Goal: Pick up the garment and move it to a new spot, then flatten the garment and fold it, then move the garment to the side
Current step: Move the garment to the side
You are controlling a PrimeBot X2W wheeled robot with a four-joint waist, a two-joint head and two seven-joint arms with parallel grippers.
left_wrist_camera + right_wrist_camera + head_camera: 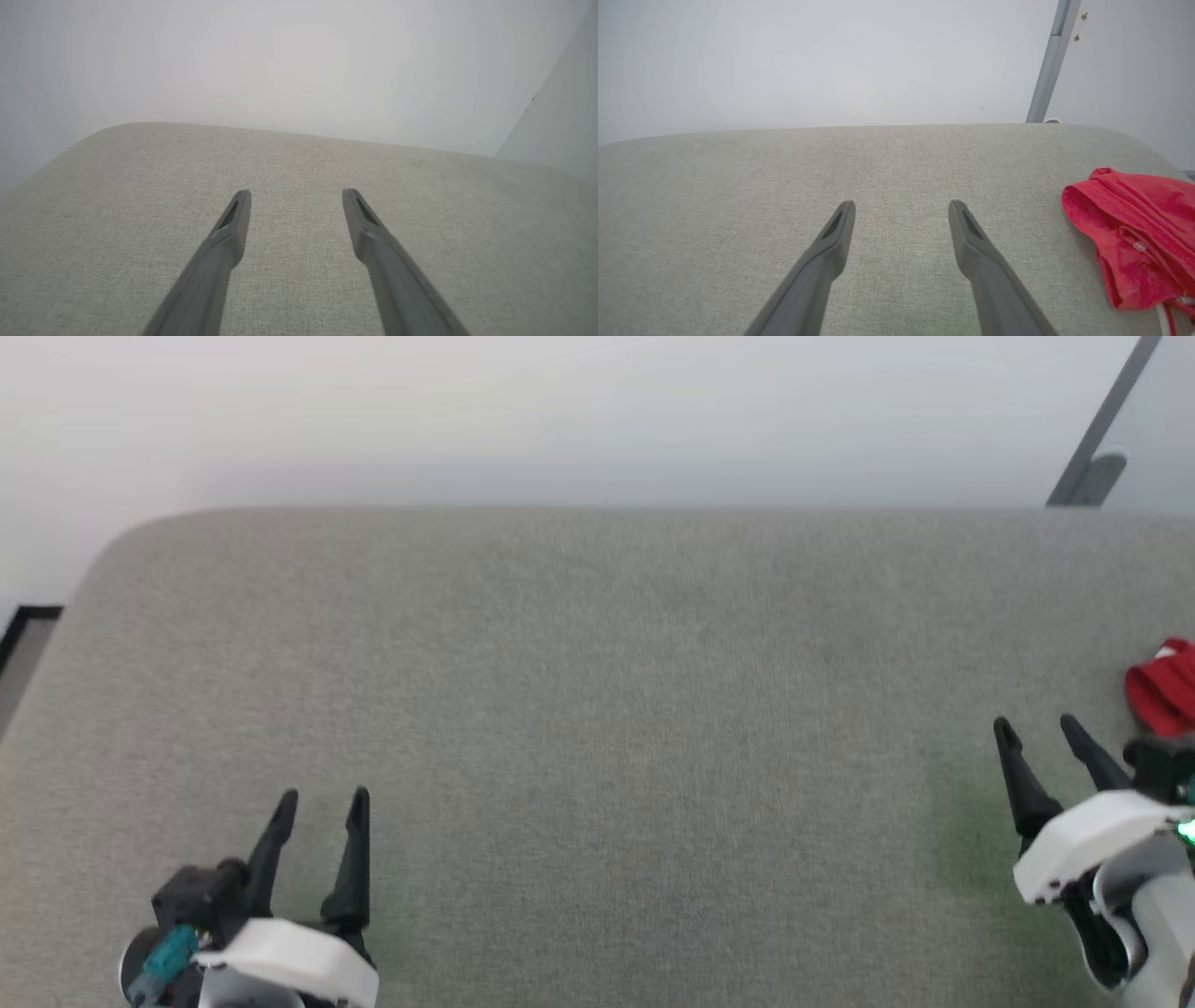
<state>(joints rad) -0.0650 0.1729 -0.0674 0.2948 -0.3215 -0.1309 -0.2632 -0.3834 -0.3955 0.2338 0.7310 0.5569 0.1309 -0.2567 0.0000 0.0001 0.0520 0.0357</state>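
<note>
**Left gripper** (323, 797): two long, dark, tapered fingers on a white wrist housing with a teal fitting, poised over a broad grey-beige woven-fabric surface (597, 691) with a rounded far corner. The jaws stand wide apart, with bare weave visible between them. In the left wrist view the same gripper (296, 193) shows both fingertips spread and the weave running on beyond the tips to the surface's far edge. Behind that edge rises a plain pale white wall (560, 411).

**Right gripper** (1034, 721): well apart from the left jaws, across a long stretch of weave. Its dark fingers lean slightly leftward from a white housing. These jaws are also spread wide and clasp nothing, and the right wrist view (901, 204) shows bare fabric between the two fingers.

**Garment** (1162, 695): a bright red soft-fabric T-shirt, crumpled on the surface just outside the right jaws, on their right flank and a little beyond the fingertips. The head view's right border cuts it off. In the right wrist view the garment (1134, 233) is a bunched heap of folds, with a strip of white and thin red-striped trim at its near end. It lies clear of the nearer finger and well apart from the left jaws.

**Background:** beyond the garment, a slim grey metal post (1106, 415) slants up against the wall.
</note>
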